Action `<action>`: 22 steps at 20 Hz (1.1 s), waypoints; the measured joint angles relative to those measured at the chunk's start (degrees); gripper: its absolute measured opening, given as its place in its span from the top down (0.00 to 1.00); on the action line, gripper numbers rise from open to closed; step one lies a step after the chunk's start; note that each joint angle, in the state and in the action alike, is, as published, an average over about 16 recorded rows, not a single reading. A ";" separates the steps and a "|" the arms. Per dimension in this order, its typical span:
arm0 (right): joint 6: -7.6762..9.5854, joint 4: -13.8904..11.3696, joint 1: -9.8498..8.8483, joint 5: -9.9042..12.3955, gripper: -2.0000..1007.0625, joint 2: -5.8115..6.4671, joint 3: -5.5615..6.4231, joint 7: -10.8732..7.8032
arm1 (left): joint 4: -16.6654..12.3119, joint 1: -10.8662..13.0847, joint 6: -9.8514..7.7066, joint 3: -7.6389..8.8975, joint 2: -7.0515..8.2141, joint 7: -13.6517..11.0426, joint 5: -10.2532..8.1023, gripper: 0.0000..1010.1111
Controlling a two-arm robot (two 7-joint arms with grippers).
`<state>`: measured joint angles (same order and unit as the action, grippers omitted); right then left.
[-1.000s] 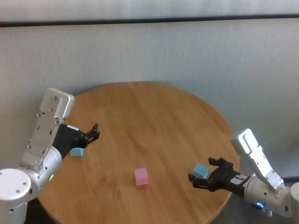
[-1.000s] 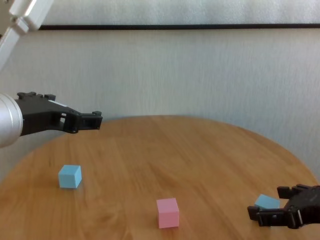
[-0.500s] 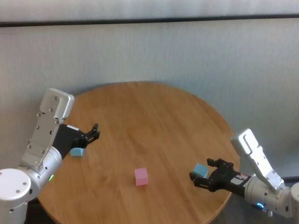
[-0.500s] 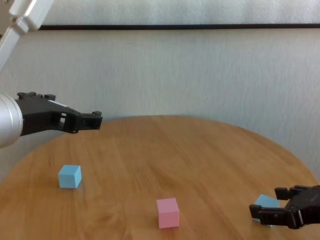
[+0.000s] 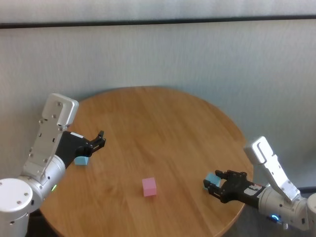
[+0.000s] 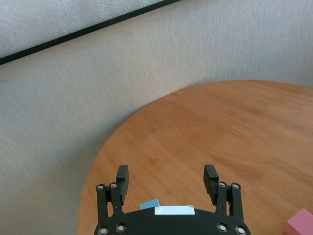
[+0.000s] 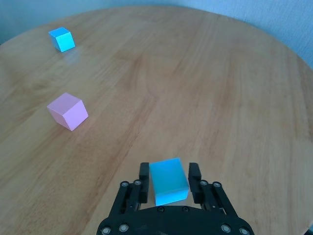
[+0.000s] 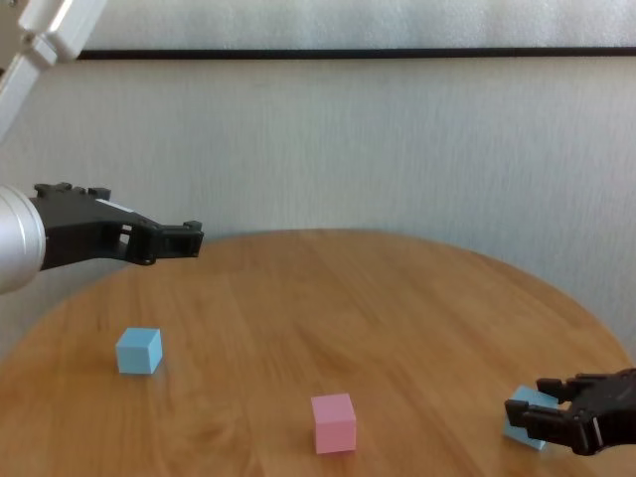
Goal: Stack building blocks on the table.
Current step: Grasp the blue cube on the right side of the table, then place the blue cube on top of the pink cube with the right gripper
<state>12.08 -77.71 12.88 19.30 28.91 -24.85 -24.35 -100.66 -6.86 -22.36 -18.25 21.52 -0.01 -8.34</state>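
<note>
Blocks lay unstacked, 3 apart on the counter (image 5: 163,118): right gripper (image 7: 169,182) was closing around 1 blue block (image 7: 168,180), left gripper (image 6: 167,180) hung spread.

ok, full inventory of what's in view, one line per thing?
Pink block: one, pink, near the middle of the table's front half, standing free.
Blue block: one, light blue, on the table's left side, below the left claw.
Second blue block: one, light blue, at the table's right front edge, between the right claw's fingers.
Table: one, round, honey-brown wood.
Wall: grey-white, with a dark strip high up, behind the table.
Left claw: open, hovering above the left blue block.
Right claw: closing on the second blue block.
</note>
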 joint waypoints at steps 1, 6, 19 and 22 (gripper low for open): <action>-0.17 -0.05 0.05 -0.12 0.49 -0.05 0.01 -0.03 | 0.00 0.00 0.00 0.00 0.00 0.00 0.00 0.01; -1.38 -0.22 0.76 -0.98 0.59 -0.66 0.06 -0.41 | 0.00 0.00 0.00 0.00 0.00 0.00 0.00 0.01; -2.83 0.74 5.55 -4.03 0.63 -5.58 -2.54 -2.63 | 0.00 0.00 0.00 0.00 0.00 0.00 0.00 0.01; -1.90 0.71 6.38 -4.56 0.63 -6.80 -3.64 -2.87 | 0.00 0.00 0.00 0.00 0.00 0.00 0.00 0.01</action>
<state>10.18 -77.00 19.26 14.75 22.10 -28.49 -27.22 -100.66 -6.86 -22.36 -18.25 21.53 -0.01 -8.34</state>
